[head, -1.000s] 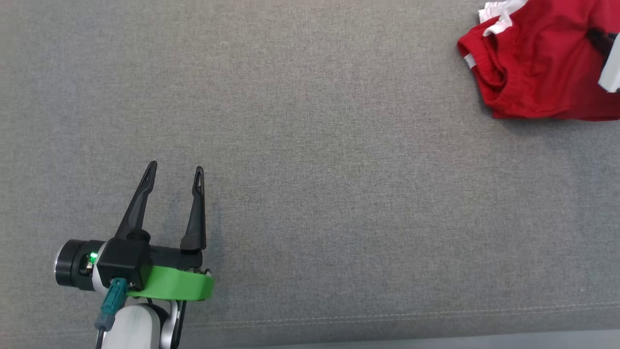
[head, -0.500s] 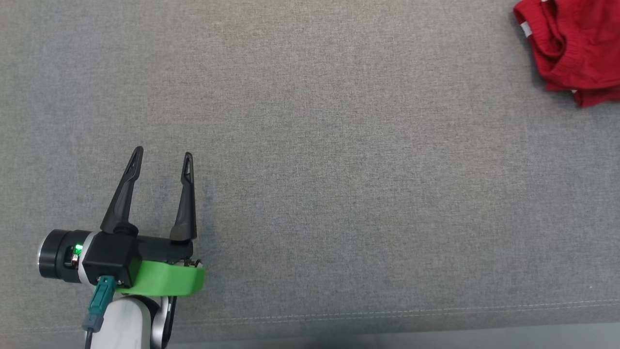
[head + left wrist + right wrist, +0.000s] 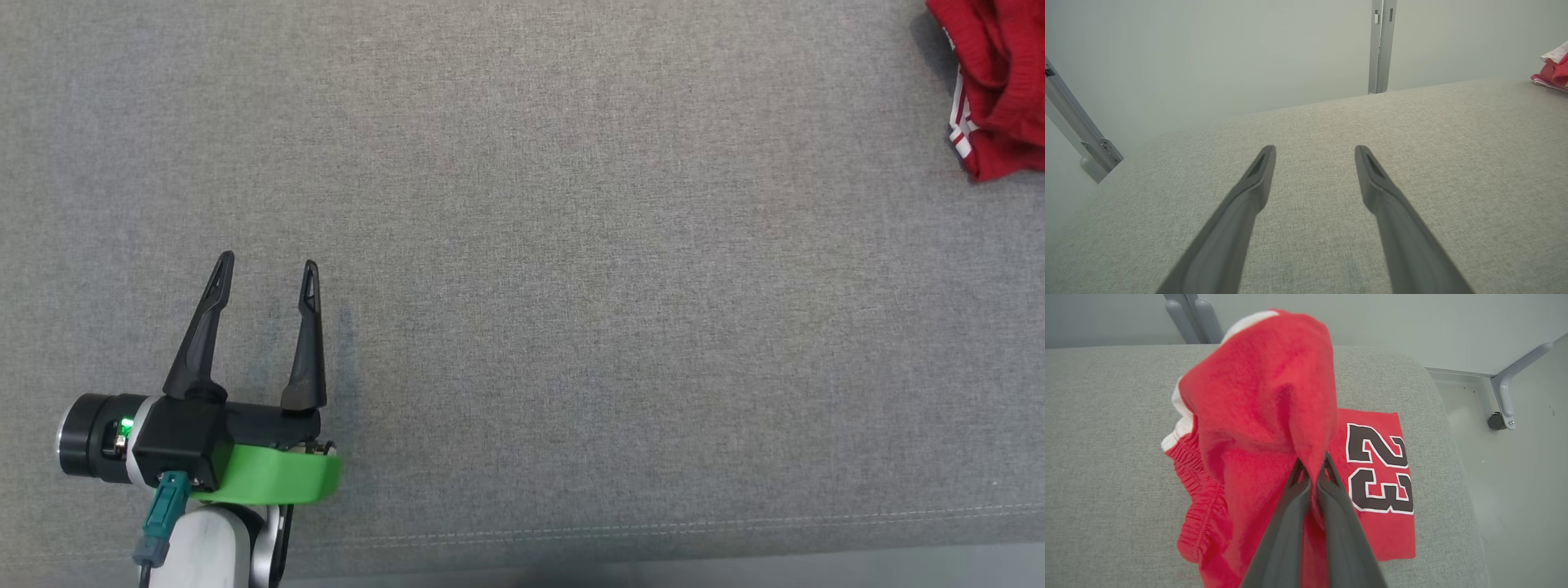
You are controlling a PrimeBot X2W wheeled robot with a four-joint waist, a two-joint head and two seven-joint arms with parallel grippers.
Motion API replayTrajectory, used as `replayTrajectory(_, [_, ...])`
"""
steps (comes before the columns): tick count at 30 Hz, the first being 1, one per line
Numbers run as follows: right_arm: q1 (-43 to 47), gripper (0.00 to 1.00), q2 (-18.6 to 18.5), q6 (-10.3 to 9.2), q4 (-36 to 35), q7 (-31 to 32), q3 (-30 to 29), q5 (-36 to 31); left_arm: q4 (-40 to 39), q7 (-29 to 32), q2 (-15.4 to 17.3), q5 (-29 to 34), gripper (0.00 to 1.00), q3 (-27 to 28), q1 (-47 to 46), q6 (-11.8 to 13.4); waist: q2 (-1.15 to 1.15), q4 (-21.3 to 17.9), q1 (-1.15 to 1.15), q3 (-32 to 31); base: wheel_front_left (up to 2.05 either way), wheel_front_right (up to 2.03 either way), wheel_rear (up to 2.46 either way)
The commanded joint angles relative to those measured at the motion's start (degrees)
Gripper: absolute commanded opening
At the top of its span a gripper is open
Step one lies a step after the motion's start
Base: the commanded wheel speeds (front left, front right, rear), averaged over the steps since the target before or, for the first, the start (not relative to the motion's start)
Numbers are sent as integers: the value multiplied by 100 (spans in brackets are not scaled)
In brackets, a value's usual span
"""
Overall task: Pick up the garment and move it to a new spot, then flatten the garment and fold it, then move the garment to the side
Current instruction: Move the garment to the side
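From the head: low at the left, left gripper [image 3: 268, 263] poised above a grey woven fabric surface [image 3: 571, 286], fingers spread wide, nothing between them. Far off at the upper right corner, a crumpled red knit garment [image 3: 1000, 90] with white striped trim, cut off by the frame edge and well apart from that gripper.

From the left wrist: same spread fingers over bare grey cloth, with a scrap of the garment [image 3: 1553, 71] at the far right edge and a pale metal post [image 3: 1382, 45] beyond the surface.

From the right wrist: right gripper [image 3: 1312, 465] pinched tight on a fold of the garment [image 3: 1257, 396], drawing the cloth up into a peak. Lower part spread on the surface near its rounded end, showing a black number 23 [image 3: 1380, 469] outlined in white, a gathered elastic band at the left and a white edge near the top.

Judged from this: first step under way, garment gripped and partly raised, not yet set down anywhere new. Flattening, folding and moving aside all left to do.
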Motion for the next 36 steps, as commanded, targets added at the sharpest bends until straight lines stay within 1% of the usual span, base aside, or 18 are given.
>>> replayTrajectory(1, [-35,0,-16,-2,17,-32,24,21,-33,-12,48,53,100,19,13,13,0,2,0,10,0,0,0])
replayTrajectory(7, [-43,0,-58,-2,99,-98,143,-61,-39,-12,53,71,100,16,5,17,0,7,0,68,0,0,0])
replayTrajectory(11, [-53,0,-20,-2,204,-153,206,-89,-45,-12,50,81,100,11,-16,34,0,21,0,94,0,0,0])
replayTrajectory(13, [-114,0,-30,-2,283,-263,247,-186,-37,-12,56,82,100,18,-18,32,0,28,0,101,0,0,0])
replayTrajectory(14, [-123,25,-17,-2,329,-290,278,-226,-31,-12,59,78,100,23,-25,31,0,34,0,101,0,0,0])
replayTrajectory(15, [-108,53,7,-2,372,-296,309,-250,-27,-12,62,73,100,29,-32,33,0,37,0,101,0,0,0])
replayTrajectory(16, [-98,100,19,-2,412,-300,345,-295,-23,-12,61,71,100,34,-33,37,0,40,0,101,0,0,0])
replayTrajectory(21, [-170,100,50,-2,615,-436,435,-451,-21,-12,45,63,100,37,-34,62,0,53,0,111,0,0,0])
replayTrajectory(23, [-238,100,47,-2,682,-594,459,-526,-10,-11,39,55,100,39,-49,69,0,56,0,107,0,0,0])
replayTrajectory(27, [-195,100,186,-2,707,-805,462,-487,21,-12,24,26,100,49,-48,79,0,47,0,20,0,0,0])
replayTrajectory(29, [-186,100,266,-2,686,-1071,376,-415,37,-12,14,7,100,55,-31,80,0,42,0,-68,0,0,0])
replayTrajectory(30, [-186,100,266,-2,686,-1071,376,-415,37,-12,14,7,100,55,-31,80,0,42,0,-68,0,0,0])
replayTrajectory(33, [-50,100,455,-2,616,-1579,271,-307,45,-12,-8,-35,100,63,17,84,0,36,0,-235,0,0,0])
replayTrajectory(34, [78,100,565,-2,563,-1953,271,-324,65,-12,-18,-37,100,75,85,94,0,25,0,-372,0,0,0])
replayTrajectory(35, [78,100,565,-2,563,-1953,271,-324,65,-12,-18,-37,100,75,85,94,0,25,0,-372,0,0,0])
replayTrajectory(36, [136,100,631,-2,557,-2131,235,-277,59,-12,-27,-46,100,88,105,103,0,13,0,-439,0,0,0])
